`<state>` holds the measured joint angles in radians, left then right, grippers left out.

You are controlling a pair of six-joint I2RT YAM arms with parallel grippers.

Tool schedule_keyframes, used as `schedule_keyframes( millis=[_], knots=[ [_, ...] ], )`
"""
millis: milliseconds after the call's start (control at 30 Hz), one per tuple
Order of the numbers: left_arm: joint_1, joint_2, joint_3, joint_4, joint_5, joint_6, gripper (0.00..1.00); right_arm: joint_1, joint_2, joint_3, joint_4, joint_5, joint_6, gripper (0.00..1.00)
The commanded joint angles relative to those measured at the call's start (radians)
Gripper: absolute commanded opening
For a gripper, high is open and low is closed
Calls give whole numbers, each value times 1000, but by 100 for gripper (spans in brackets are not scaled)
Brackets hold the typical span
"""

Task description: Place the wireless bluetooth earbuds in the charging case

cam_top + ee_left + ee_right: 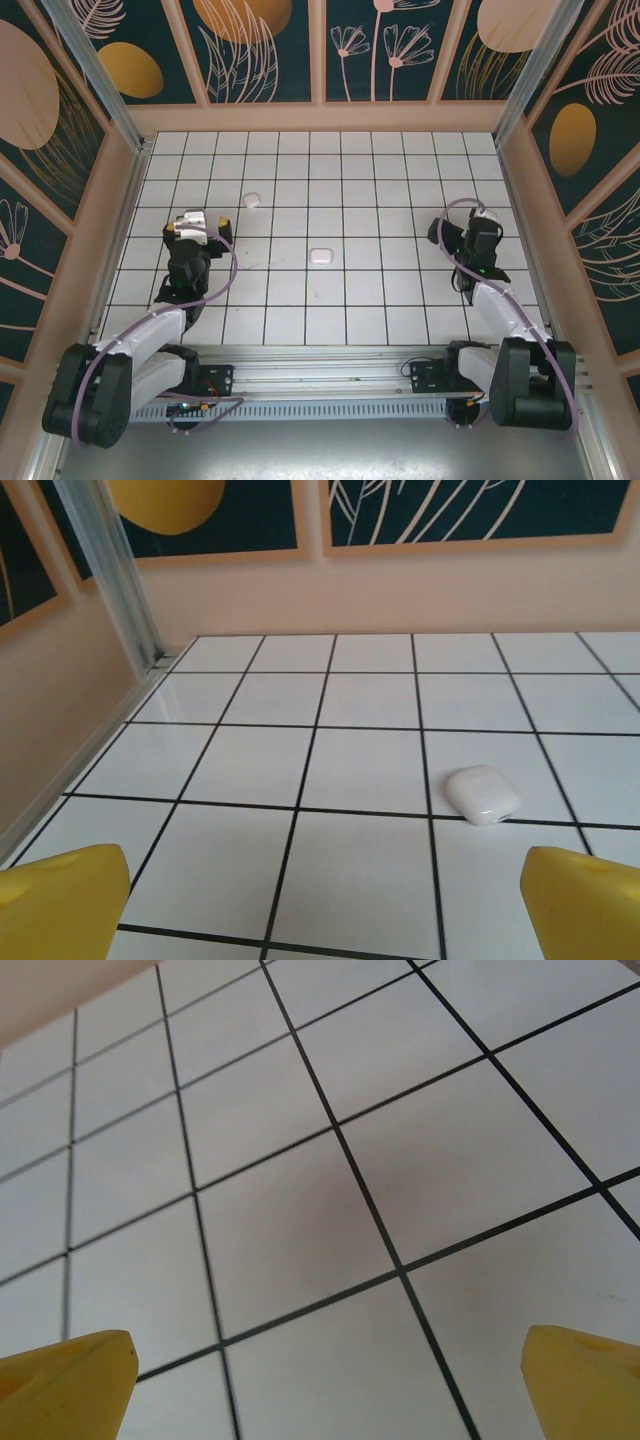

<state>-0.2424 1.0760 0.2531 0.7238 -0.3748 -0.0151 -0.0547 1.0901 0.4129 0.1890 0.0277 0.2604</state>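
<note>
A closed white charging case (252, 199) lies on the tiled floor just ahead and to the right of my left gripper (205, 222). In the left wrist view this case (483, 794) sits past the right yellow fingertip (585, 905), and the left gripper (320, 905) is open with bare tile between its fingers. A second white case (320, 256) lies near the middle of the floor. My right gripper (475, 220) hovers at the right side, apart from both cases. In its wrist view the right gripper (325, 1380) is open over bare tiles. The earbuds are out of view.
The white tiled floor (380, 180) is boxed in by peach walls with dark floral panels (250, 50). A metal corner post (110, 570) stands at the far left. Both arm bases sit on the rail (330, 380) at the near edge.
</note>
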Motion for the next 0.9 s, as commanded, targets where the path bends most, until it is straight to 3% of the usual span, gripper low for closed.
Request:
schedule_keyframes(
  millis=[0,233,400,500,667,867],
  knots=[
    [28,44,-33,233,-77,23,99,-6,25,-54,257,60,-89,99],
    [117,162,-81,410,-21,-16,99,-5,114,-120,499,123,-144,99],
    [189,260,-76,506,140,-45,99,-9,252,-123,693,129,-170,99],
    [196,310,-84,560,193,-35,99,-11,283,-110,724,94,-186,99],
    [198,426,-116,716,238,-14,99,-14,311,-180,940,45,-163,99],
    [221,446,-14,547,235,-48,98,-1,414,-161,997,-8,-199,99]
  ],
)
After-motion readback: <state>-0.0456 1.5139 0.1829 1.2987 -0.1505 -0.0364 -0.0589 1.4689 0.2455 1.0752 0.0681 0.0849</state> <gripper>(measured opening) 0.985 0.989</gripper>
